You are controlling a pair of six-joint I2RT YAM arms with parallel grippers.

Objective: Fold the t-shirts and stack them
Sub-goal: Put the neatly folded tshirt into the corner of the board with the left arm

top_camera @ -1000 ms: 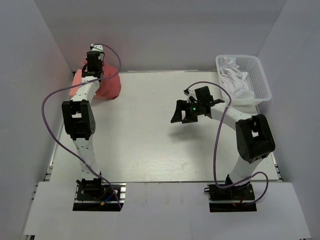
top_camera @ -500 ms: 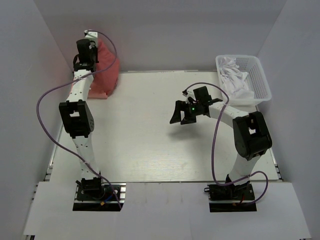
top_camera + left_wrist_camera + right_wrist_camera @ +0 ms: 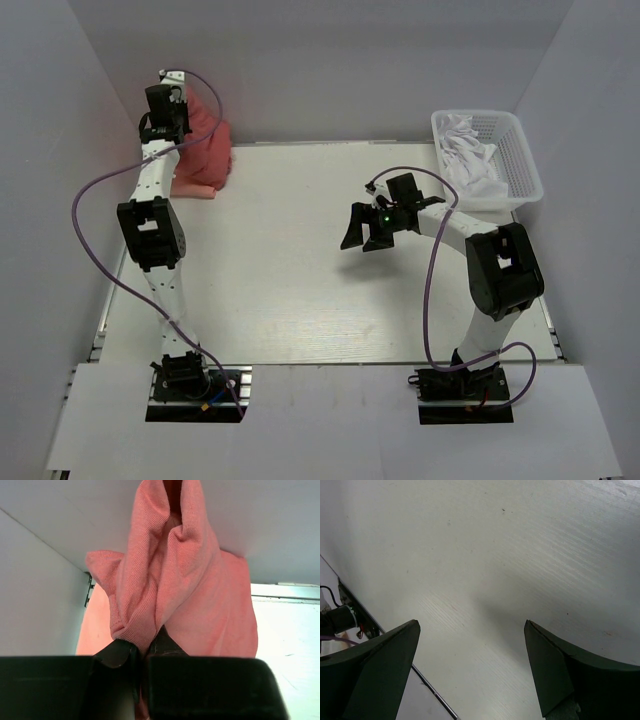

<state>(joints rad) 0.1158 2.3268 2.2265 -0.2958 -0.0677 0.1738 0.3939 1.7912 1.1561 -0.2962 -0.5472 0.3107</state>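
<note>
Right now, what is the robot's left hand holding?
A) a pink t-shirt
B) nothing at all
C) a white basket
A: the left gripper is pinched shut on a bunched fold of the pink t-shirt, seen up close in the left wrist view.

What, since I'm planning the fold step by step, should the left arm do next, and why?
Probably open and let go of the shirt where it is. The left claw is shut on it, bunched and hanging in the far left corner, while the right claw hangs open over bare table, apart from it.
</note>
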